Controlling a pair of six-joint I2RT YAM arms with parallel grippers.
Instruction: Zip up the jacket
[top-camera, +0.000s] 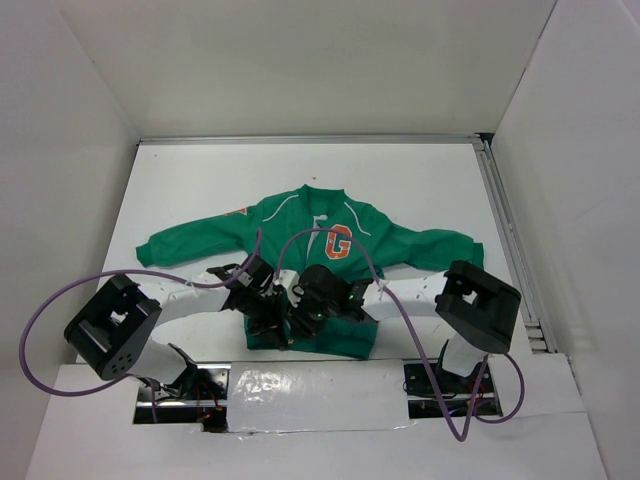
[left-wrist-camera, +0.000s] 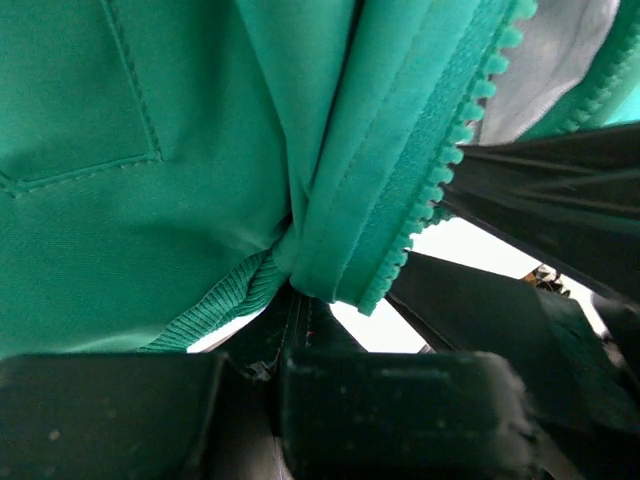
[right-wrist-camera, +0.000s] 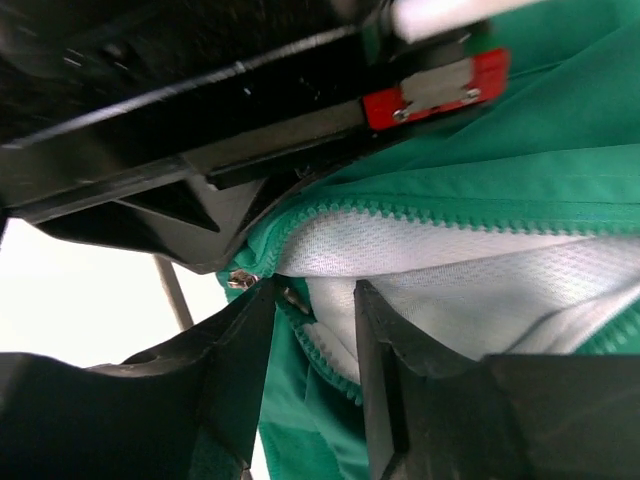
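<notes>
The green jacket (top-camera: 290, 215) lies flat on the white table, collar far, with an orange "G" patch (top-camera: 339, 241). Both grippers meet at the middle of its near hem. My left gripper (top-camera: 268, 303) is shut on the jacket's bottom corner, where the ribbed hem (left-wrist-camera: 215, 305) meets the zipper teeth (left-wrist-camera: 440, 180); the fabric bunches into the pinch (left-wrist-camera: 297, 298). My right gripper (right-wrist-camera: 312, 330) is open, its fingers (right-wrist-camera: 240, 370) either side of the other front edge, with white lining (right-wrist-camera: 420, 270) and green teeth between them. A small metal zipper slider (right-wrist-camera: 240, 280) sits by the left fingertip.
White walls enclose the table on three sides. A metal rail (top-camera: 510, 240) runs along the right edge. Purple cables (top-camera: 40, 320) loop from both arms. The left gripper's black body with a red part (right-wrist-camera: 435, 90) hangs just above my right fingers.
</notes>
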